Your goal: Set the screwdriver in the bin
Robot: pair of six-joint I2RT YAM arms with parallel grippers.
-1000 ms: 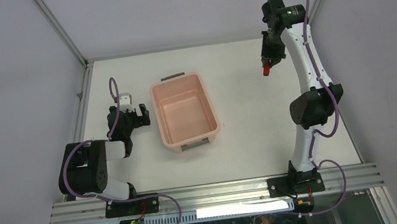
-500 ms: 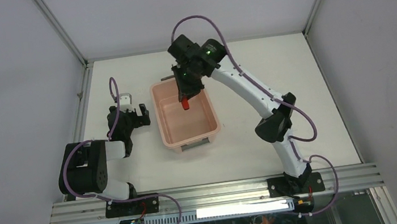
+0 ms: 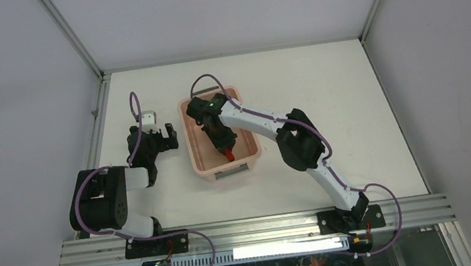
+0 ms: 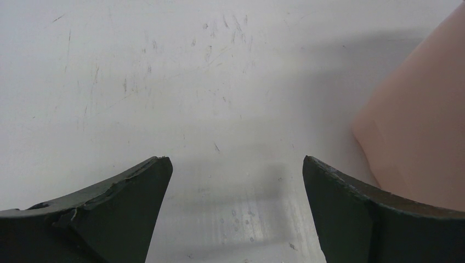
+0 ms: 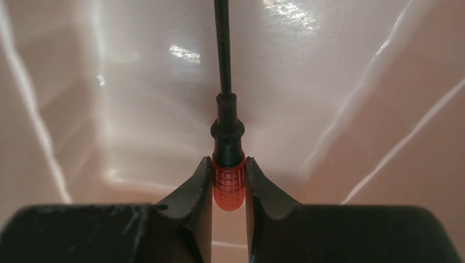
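We see a white table (image 3: pixel 330 94) with a flat matte top, edged by metal strips on its left and far sides and by an aluminium rail (image 3: pixel 258 228) along its near side. From the left wrist view, its surface is scuffed with fine grey scratches and small specks. Only one thing stands directly on it: a pale pink bin (image 3: pixel 187 139), left of the middle, with its long sides running near to far and slightly turned. A grey handle (image 3: pixel 231 171) marks its near short end. The bin's outer wall meets the table with a soft shadow beside it.
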